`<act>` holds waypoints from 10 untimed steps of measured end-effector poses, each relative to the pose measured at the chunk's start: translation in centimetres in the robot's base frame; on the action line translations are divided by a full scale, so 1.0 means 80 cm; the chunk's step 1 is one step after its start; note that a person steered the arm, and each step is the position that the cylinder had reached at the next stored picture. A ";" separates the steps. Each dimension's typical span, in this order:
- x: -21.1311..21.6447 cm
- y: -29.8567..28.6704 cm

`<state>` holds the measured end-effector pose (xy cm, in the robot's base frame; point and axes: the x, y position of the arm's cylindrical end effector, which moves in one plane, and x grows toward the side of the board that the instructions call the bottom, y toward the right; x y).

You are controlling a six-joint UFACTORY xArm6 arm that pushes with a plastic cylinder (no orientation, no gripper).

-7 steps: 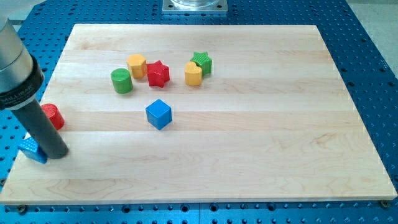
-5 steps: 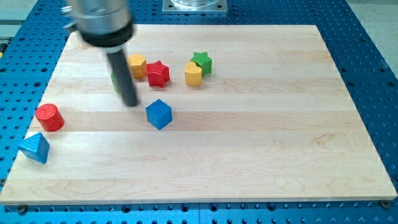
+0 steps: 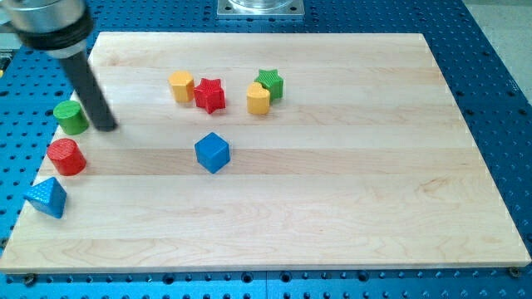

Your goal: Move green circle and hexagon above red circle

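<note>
The green circle (image 3: 71, 117) stands near the board's left edge, just above the red circle (image 3: 66, 156). My tip (image 3: 106, 126) rests on the board right beside the green circle, on its right. An orange hexagon (image 3: 181, 86) sits toward the view's top, left of the red star (image 3: 210, 95). A yellow heart-shaped block (image 3: 258, 98) sits next to the green star (image 3: 270, 83).
A blue cube (image 3: 212, 152) lies mid-board. A blue triangle (image 3: 46, 198) sits at the board's lower left edge, below the red circle. The wooden board (image 3: 332, 208) lies on a blue perforated table.
The green circle has gone from beside the orange hexagon to the left edge, above the red circle. My tip swept from the lower left to the middle, then left with it.
</note>
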<state>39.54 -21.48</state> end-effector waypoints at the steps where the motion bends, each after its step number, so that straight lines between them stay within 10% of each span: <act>1: -0.073 -0.027; 4: 0.010 -0.073; 7: -0.143 0.178; 10: -0.060 0.052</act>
<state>34.74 -17.35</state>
